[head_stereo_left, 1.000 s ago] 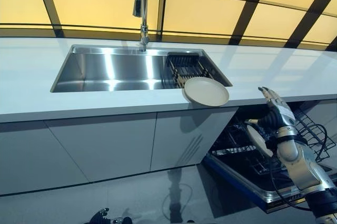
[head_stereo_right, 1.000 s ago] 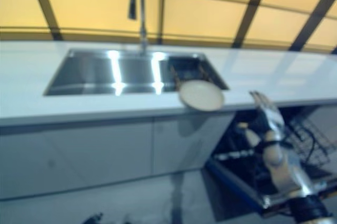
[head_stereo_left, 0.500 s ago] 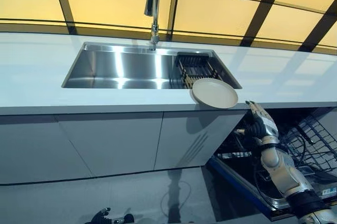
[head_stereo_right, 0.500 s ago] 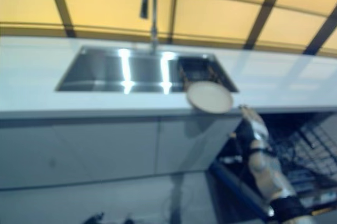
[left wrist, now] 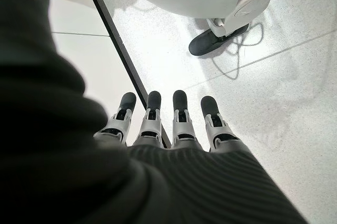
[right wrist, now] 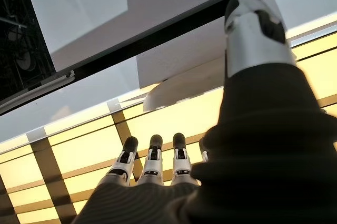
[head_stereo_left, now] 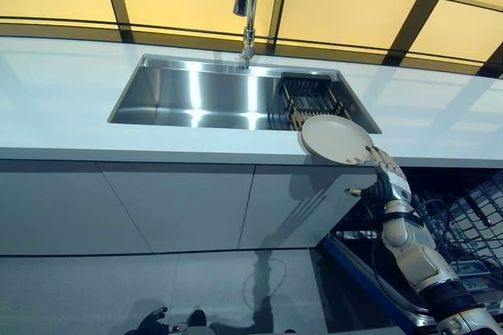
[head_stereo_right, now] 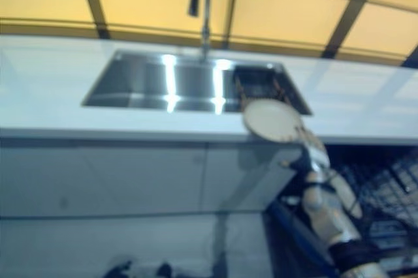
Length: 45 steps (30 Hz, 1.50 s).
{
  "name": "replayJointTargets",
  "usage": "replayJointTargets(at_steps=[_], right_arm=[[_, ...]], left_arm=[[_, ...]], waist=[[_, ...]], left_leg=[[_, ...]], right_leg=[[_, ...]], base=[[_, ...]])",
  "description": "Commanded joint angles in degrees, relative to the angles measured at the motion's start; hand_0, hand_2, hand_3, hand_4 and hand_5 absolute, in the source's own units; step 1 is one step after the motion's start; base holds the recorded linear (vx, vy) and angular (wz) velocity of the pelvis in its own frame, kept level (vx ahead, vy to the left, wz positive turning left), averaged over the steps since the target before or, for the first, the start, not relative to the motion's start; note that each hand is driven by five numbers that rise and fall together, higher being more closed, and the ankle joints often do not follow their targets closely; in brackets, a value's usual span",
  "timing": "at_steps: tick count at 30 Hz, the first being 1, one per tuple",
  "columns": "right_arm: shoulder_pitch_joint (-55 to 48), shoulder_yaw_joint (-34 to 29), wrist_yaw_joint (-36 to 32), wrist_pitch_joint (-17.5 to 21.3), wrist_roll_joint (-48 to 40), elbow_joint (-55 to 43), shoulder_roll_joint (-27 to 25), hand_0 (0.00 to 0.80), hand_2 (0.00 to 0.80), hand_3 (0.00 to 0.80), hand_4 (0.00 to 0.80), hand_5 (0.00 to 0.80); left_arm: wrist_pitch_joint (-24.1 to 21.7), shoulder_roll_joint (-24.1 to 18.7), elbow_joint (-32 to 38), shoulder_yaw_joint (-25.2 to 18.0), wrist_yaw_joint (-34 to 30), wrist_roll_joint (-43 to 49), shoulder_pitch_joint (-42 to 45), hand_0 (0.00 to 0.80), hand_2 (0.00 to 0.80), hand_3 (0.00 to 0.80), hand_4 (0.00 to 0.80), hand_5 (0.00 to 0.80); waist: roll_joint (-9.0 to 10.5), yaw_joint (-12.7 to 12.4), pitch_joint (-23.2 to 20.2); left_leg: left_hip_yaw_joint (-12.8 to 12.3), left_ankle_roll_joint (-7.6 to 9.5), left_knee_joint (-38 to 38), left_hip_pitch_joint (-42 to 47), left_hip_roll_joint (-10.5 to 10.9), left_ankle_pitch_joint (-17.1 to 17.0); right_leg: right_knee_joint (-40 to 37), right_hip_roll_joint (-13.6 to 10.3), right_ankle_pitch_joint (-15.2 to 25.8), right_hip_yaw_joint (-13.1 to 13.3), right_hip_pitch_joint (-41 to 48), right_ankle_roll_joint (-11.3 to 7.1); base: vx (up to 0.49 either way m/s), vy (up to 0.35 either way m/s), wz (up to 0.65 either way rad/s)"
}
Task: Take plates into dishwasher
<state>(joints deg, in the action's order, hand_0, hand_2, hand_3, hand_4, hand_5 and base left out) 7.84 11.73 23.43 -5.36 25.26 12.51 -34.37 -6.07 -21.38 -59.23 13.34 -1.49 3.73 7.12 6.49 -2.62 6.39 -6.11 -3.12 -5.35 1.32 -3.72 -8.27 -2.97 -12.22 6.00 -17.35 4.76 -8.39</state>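
A cream plate [head_stereo_left: 336,138] lies on the white counter [head_stereo_left: 63,107] at the sink's front right corner, overhanging the counter's front edge. It also shows from below in the right wrist view [right wrist: 181,84]. My right hand [head_stereo_left: 384,180] is open, fingers straight, just below and right of the plate's near rim, in front of the open dishwasher [head_stereo_left: 464,225]. My left hand [left wrist: 174,124] hangs low over the floor, fingers straight, holding nothing.
A steel sink [head_stereo_left: 204,95] with a tall faucet [head_stereo_left: 248,5] holds a dark rack [head_stereo_left: 308,100] at its right end. White cabinet doors [head_stereo_left: 173,205] stand below the counter. The dishwasher's wire rack [head_stereo_left: 471,213] is pulled out at the lower right.
My right hand has moved down from in front of the dishwasher rack to the plate's near rim. The camera has shifted, so the whole scene sits further right.
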Motion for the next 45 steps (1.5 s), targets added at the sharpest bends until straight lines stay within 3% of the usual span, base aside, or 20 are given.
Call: replayJointTargets(at_steps=[1, 15, 23, 45], right_arm=[[8.29, -1.41, 5.02, 1.08, 2.03, -1.79, -2.02, 0.000, 0.000, 0.000, 0.000, 0.000], [6.87, -1.89, 6.59, 1.33, 3.06, -2.19, -2.08, 0.000, 0.000, 0.000, 0.000, 0.000], [8.95, -0.37, 7.23, -0.82, 7.39, -0.98, -3.49, 0.000, 0.000, 0.000, 0.000, 0.000], [12.80, 1.74, 5.95, -3.04, 7.44, 2.37, -2.90, 0.000, 0.000, 0.000, 0.000, 0.000]], left_arm=[[-2.23, 0.55, 2.14, 0.43, -0.28, 1.94, -2.87, 0.000, 0.000, 0.000, 0.000, 0.000], [-2.36, 0.91, 1.57, 0.60, -0.12, 2.23, -2.83, 0.000, 0.000, 0.000, 0.000, 0.000], [-2.19, 0.61, 2.14, 1.08, -0.47, 2.67, -2.82, 0.000, 0.000, 0.000, 0.000, 0.000], [-1.74, -0.19, 2.74, 1.60, -1.51, 3.48, -2.84, 0.000, 0.000, 0.000, 0.000, 0.000]], waist=[[-2.81, -2.40, 1.90], [-2.56, -2.15, 1.89], [-2.42, -2.67, 2.23], [-2.11, -4.03, 3.27]], left_leg=[[-1.64, 4.40, 0.35, 3.43, 3.11, 10.53], [-1.71, 4.60, 0.35, 3.47, 3.33, 10.82], [-1.24, 4.74, 0.35, 3.36, 3.29, 10.86], [0.26, 4.95, 0.35, 3.17, 3.47, 10.90]], right_leg=[[7.13, -2.08, 1.33, 1.36, -3.31, -4.28], [7.65, -2.28, 1.99, 1.48, -4.18, -4.54], [8.00, -2.20, 1.61, 1.54, -4.39, -4.49], [9.14, -2.61, 2.01, 1.47, -5.04, -4.40]], base=[[0.000, 0.000, 0.00], [0.000, 0.000, 0.00], [0.000, 0.000, 0.00], [0.009, 0.001, 0.01]])
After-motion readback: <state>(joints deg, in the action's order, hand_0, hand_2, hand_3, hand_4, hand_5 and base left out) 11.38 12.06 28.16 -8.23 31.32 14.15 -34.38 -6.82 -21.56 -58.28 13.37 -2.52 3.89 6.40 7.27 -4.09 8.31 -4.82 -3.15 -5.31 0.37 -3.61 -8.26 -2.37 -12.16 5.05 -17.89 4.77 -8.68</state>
